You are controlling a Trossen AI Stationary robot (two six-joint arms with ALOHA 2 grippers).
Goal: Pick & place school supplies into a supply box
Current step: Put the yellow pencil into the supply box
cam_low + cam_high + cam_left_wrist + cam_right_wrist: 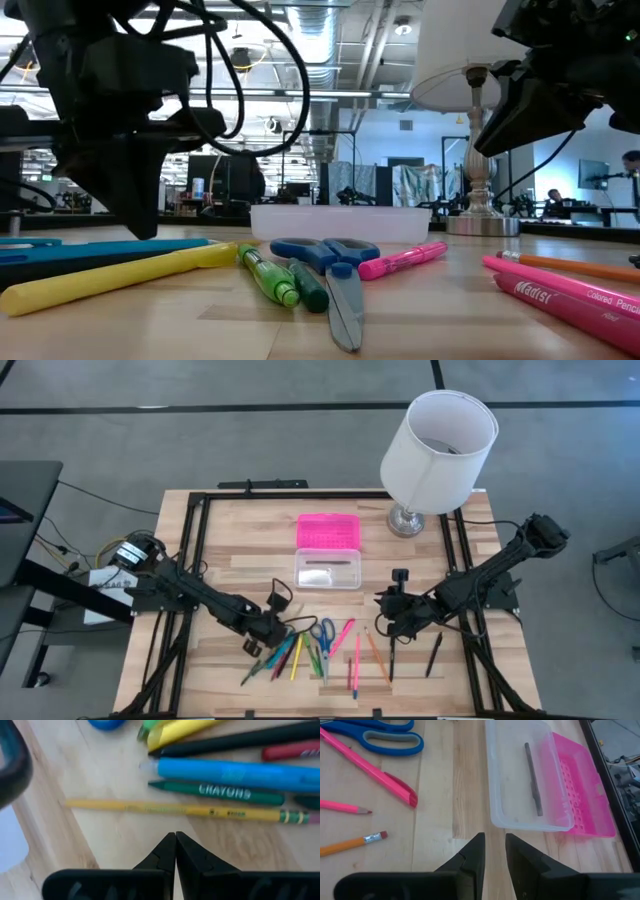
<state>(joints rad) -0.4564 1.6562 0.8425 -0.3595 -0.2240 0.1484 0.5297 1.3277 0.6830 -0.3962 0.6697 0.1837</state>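
The school supplies lie loose on the wooden table near its front edge: blue-handled scissors, a bunch of coloured pencils and pens, pink pens, an orange pencil and black pens. The supply box stands behind them, with its clear base in front of its pink lid. A dark pen lies in the base. My left gripper is shut and empty, just short of a yellow pencil. My right gripper stands slightly open over bare wood before the base.
A lamp with a white shade stands at the table's far right, its metal foot beside the pink lid. A black frame runs around the table top. Bare wood lies between the box and the supplies.
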